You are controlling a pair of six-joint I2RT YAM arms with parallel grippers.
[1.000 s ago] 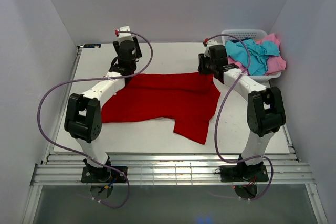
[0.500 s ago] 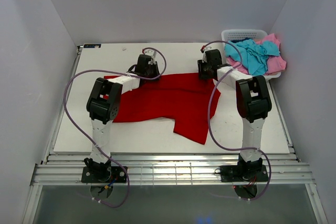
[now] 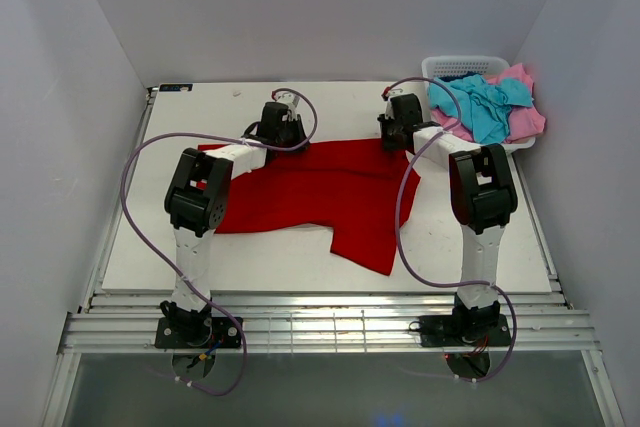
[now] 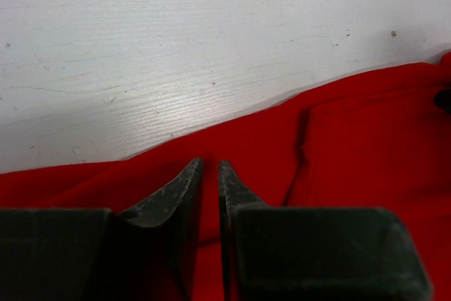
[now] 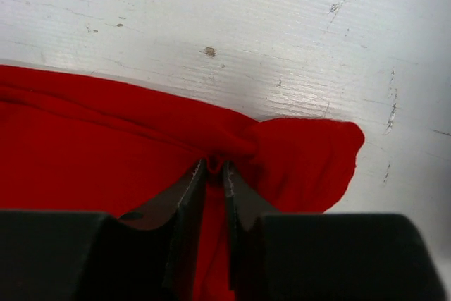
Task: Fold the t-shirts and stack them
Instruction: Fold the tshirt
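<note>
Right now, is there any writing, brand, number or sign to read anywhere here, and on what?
None can be read.
Large bright red cloth t-shirt, turquoise-blue shirt, pink shirt, white plastic lattice basket: plain, no print showing.
Small dark strip at the white table's far left edge: too small to tell whether it bears text.

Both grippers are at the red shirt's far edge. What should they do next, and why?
Probably lift together and draw that edge toward the near side. The right gripper has cloth bunched in its tips, the left gripper looks closed on it too, and the red shirt lies spread out.
</note>
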